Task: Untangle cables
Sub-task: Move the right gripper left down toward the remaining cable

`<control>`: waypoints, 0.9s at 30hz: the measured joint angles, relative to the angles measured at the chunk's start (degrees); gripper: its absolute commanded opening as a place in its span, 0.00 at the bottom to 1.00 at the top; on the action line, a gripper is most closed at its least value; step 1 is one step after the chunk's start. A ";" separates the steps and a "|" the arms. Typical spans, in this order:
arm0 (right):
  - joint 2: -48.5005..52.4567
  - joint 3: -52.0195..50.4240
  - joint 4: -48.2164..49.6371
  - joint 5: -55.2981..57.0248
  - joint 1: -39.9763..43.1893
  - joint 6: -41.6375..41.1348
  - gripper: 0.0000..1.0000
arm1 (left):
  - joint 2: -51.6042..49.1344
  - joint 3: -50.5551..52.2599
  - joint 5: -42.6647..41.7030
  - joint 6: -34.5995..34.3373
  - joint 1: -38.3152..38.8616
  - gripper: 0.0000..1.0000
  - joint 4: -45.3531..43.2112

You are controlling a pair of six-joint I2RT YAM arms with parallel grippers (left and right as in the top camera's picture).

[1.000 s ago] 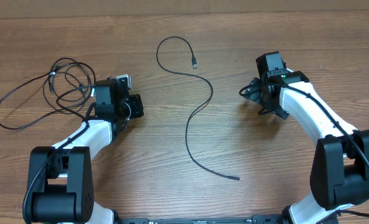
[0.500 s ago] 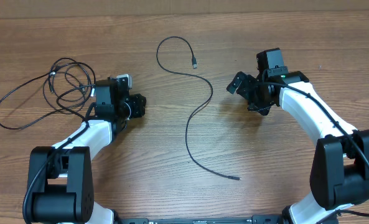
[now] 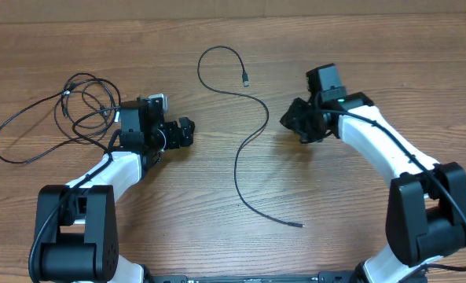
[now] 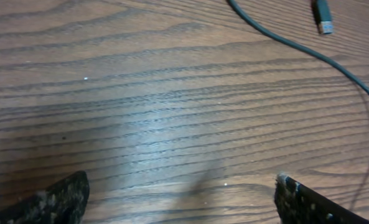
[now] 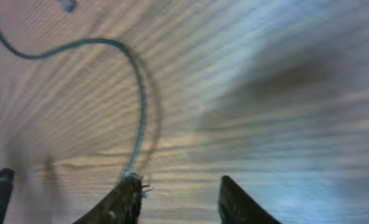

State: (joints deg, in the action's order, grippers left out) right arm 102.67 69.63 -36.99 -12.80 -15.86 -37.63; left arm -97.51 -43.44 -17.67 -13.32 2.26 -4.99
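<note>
Left gripper [image 3: 187, 132], centre-left, spread wide, empty; right gripper [image 3: 294, 124], centre-right, half-closed on nothing, beside loose cable [image 3: 236, 171]; tangle [image 3: 83, 118] upper left

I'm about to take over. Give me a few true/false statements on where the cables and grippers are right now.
1. The left gripper holds a cable. False: it is open and empty.
2. A tangled bunch lies on the left side. True.
3. A single cable lies in the middle, apart from the bunch. True.
4. The right gripper is over the tangled bunch. False: it is beside the single cable.
</note>
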 measured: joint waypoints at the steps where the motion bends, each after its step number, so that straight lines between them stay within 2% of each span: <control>1: 0.09 -0.17 1.49 0.26 -0.70 -0.22 0.22 | 0.00 0.00 -0.24 0.00 0.00 0.96 -0.15; 3: 0.11 -0.85 3.93 0.74 -2.19 -0.20 0.07 | 0.00 0.00 -0.55 0.00 0.00 0.96 -0.26; 4: 0.11 -1.20 4.81 0.76 -2.80 -0.20 0.04 | 0.00 0.00 -0.66 0.00 0.00 0.96 -0.26; 14: 0.15 -4.35 10.36 2.78 -7.89 -0.11 0.04 | 0.00 0.00 -0.83 0.02 0.00 0.96 -0.26; 20: 0.22 -5.57 1.57 3.06 -8.24 -1.18 0.04 | 0.00 0.02 -0.83 0.00 0.00 0.96 -0.26; 24: 0.24 -5.70 -4.37 2.97 -8.24 -2.64 0.14 | 0.00 0.00 -0.85 0.02 0.00 0.97 -0.24; 27: 0.26 -6.12 -10.12 2.93 -8.24 -3.32 0.15 | 0.00 0.00 -0.83 0.02 0.00 0.97 -0.24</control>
State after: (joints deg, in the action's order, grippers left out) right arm 102.94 63.51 -47.11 -9.87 -24.10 -40.95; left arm -97.51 -43.44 -18.50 -13.30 2.26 -5.23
